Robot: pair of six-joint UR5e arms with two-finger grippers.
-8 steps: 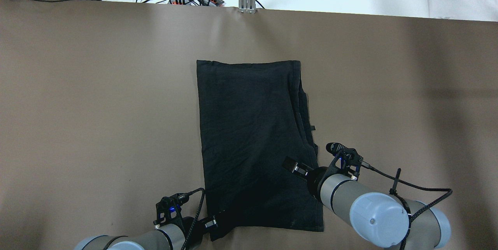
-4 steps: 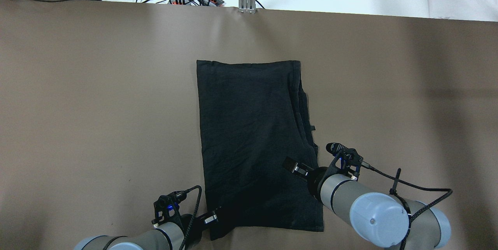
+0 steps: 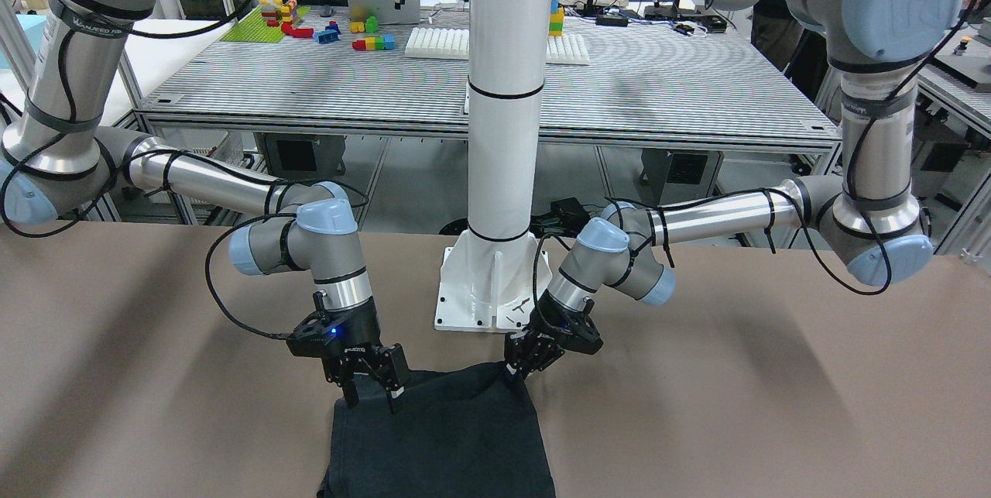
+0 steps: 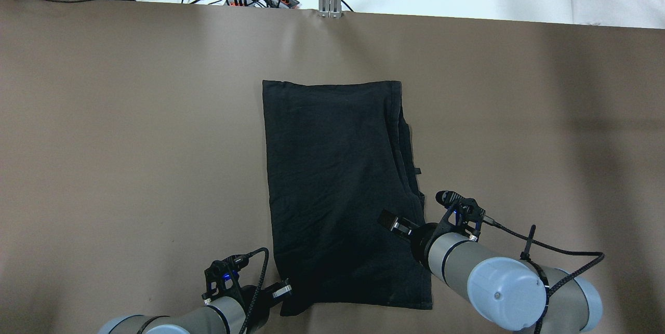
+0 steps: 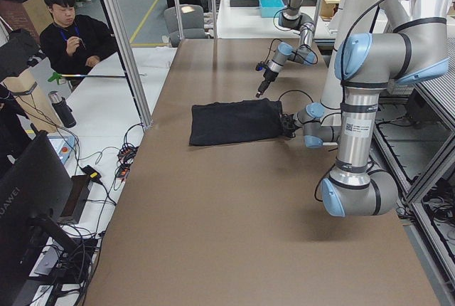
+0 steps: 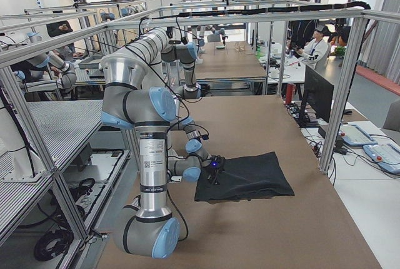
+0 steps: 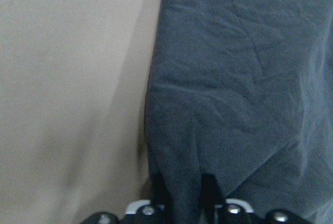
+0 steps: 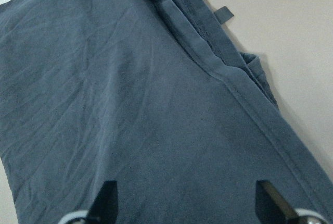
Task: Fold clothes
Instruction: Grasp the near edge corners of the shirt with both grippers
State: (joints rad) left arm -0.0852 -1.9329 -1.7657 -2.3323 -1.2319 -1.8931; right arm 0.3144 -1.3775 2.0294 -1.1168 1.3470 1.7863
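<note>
We risk lopsided bunching: left end effector is closing on the garment corner while right end effector hangs apart above it.

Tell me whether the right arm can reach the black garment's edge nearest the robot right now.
Probably yes: the right gripper hangs open right over the black garment near that edge, with nothing between them.

A brown table fills the middle. Behind the white pillar stands a grey ribbed bench carrying coloured blocks. A person sits far left.
</note>
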